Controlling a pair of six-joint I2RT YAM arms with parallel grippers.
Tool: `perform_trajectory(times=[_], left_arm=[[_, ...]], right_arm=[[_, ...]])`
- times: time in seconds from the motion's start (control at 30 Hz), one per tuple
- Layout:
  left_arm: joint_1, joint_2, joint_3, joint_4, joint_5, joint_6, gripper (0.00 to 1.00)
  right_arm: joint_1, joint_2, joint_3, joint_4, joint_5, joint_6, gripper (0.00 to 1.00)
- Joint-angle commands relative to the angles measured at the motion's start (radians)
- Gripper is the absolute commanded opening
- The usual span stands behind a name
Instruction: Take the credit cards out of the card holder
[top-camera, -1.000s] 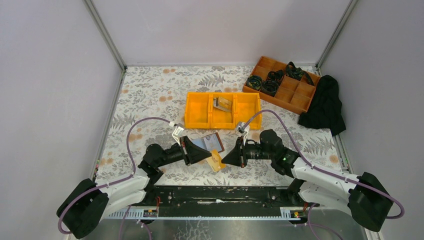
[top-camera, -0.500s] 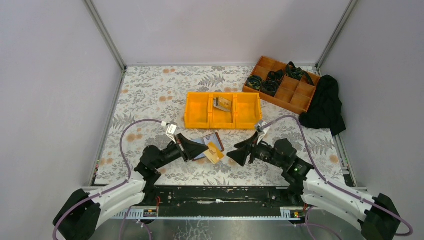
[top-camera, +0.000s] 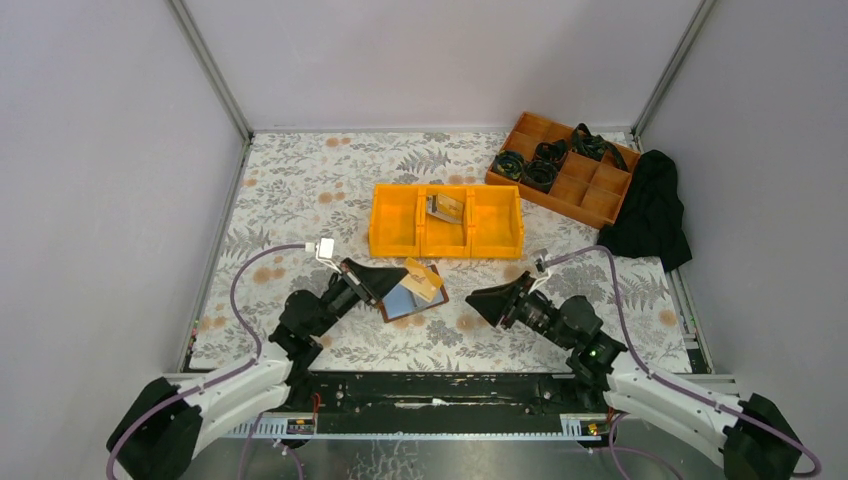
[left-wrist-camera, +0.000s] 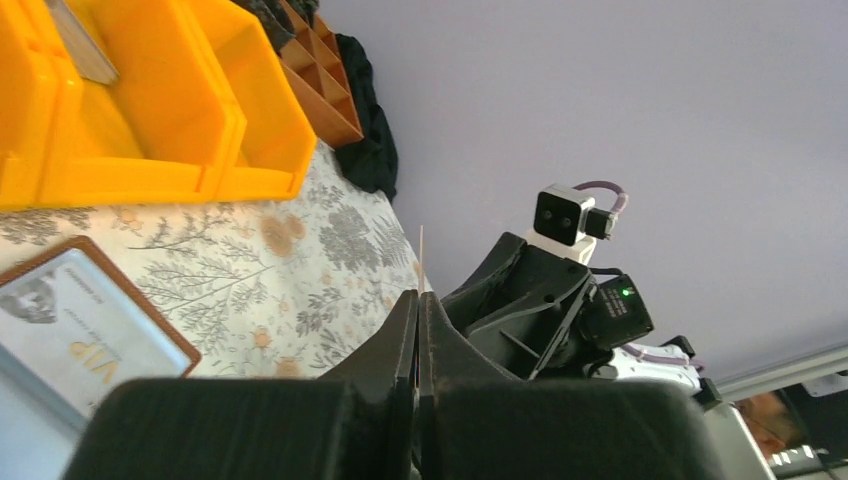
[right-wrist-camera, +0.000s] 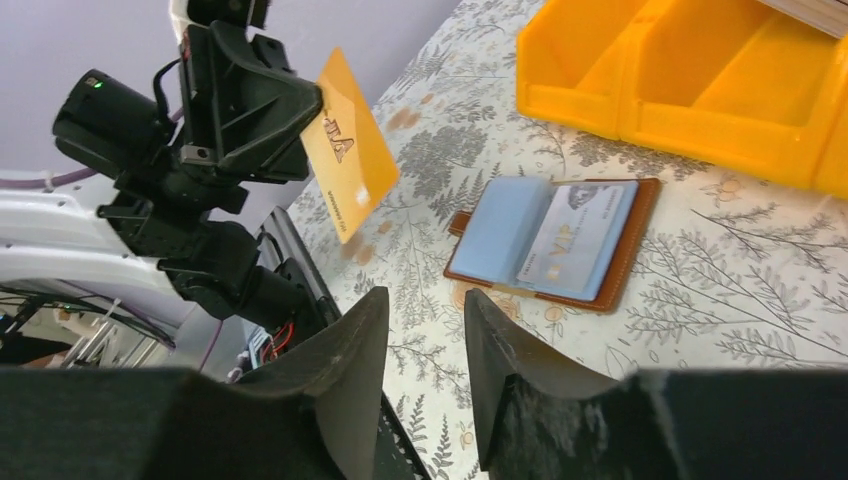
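A: The left claw (top-camera: 405, 277) first: how does it stand?

B: Pressed together on a gold card (top-camera: 424, 281). The left wrist view shows the jaws flat against each other, with the card (left-wrist-camera: 421, 255) edge-on as a thin line rising out of the tips. From the right wrist view the card (right-wrist-camera: 348, 155) sticks out of that claw (right-wrist-camera: 318, 110) face-on and tilted, clear of the table (top-camera: 300, 180).

A: And a second ago?

B: Then the card was lower and nearer the arms' bases, with both claws close to it. Now it has been carried up and away, and it sits over the far edge of the card holder (top-camera: 410, 302).

A: The right claw (top-camera: 470, 296)?

B: Spread, with nothing between the fingers, as its own camera shows (right-wrist-camera: 425, 298). It has drawn back to the right and is well apart from the card.

A: The holder itself?

B: Lying open on the floral table, just in front of the orange bin (top-camera: 395, 222). It has hardly shifted. A silvery card (right-wrist-camera: 575, 250) is tucked in its right half.

A: Further out?

B: A pale card (top-camera: 445, 207) lies in the bin's middle compartment. Beyond it, to the right, are a wooden tray (top-camera: 580, 190) and a black cloth (top-camera: 650, 215), both where they were.
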Motion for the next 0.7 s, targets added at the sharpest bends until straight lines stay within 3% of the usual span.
perform_trajectory(times=[0.0,0.2,0.67], left_arm=[[0.007,0.119,-0.013,0.341,0.043,-0.141,0.00],[0.009,0.284,-0.017,0.580,0.094,-0.202,0.00],[0.011,0.260,-0.020,0.517,0.097,-0.149,0.00]], right_arm=[[-0.002,0.086,0.003,0.282,-0.092,0.039,0.40],[-0.002,0.223,-0.006,0.510,-0.164,0.075,0.50],[-0.002,0.386,0.093,0.572,-0.205,0.071,0.50]])
